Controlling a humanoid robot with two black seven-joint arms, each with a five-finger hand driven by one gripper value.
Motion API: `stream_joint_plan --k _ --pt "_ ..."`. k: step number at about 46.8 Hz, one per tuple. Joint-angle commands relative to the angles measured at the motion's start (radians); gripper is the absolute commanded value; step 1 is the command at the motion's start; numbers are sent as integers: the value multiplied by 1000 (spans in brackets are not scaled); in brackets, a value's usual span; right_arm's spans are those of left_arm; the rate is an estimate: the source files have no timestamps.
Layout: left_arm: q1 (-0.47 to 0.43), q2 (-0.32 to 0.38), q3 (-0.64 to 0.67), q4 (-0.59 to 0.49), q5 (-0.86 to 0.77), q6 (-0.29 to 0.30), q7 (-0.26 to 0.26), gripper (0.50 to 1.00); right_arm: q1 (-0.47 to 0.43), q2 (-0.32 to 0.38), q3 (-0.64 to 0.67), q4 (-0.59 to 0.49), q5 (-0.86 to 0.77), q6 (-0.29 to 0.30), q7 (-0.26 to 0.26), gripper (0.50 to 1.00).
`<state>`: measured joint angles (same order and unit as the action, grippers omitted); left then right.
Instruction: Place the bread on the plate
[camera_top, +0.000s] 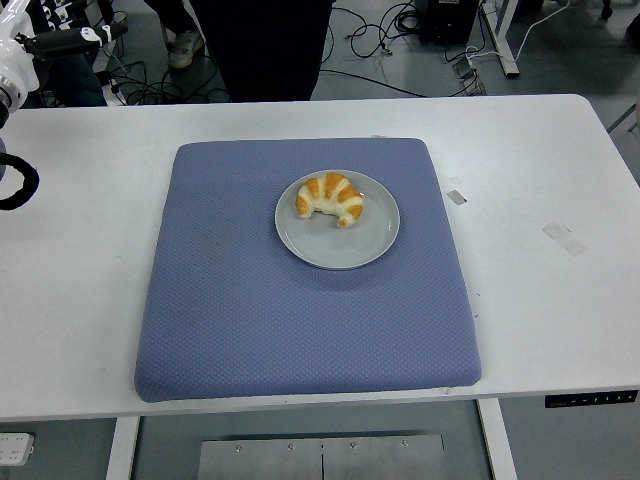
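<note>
Bread (331, 198) is being supported on the grey plate (350, 245), towards the back of the blue mat (250, 320); placement is judged complete. The left hand (60, 38) is being held clear at the far-left corner, fingers extended, nothing gripped.

The place looks like a robotics lab or test workshop rather than a home. A plain white table (540, 160) stands on a grey floor (560, 50), and loose black cables (375, 30) trail across that floor behind it. White metal legs of other benches (505, 40) show at the top, beside dark equipment (445, 18). Bits of tape (563, 236) are stuck to the tabletop, and a small control panel (590, 398) sits on its front edge, as on a height-adjustable bench.
</note>
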<state>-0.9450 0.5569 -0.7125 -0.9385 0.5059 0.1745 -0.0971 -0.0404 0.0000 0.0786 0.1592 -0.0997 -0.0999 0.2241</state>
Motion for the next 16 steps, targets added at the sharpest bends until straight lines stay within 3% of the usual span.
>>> stream_joint_plan --k 1,16 --pt "3 0 -1 0 0 0 0 952 -3 0 -2 -3 0 0 0 1000" --pt "6 6 -2 0 -9 0 -3 955 -39 0 0 -1 0 0 -2 1000"
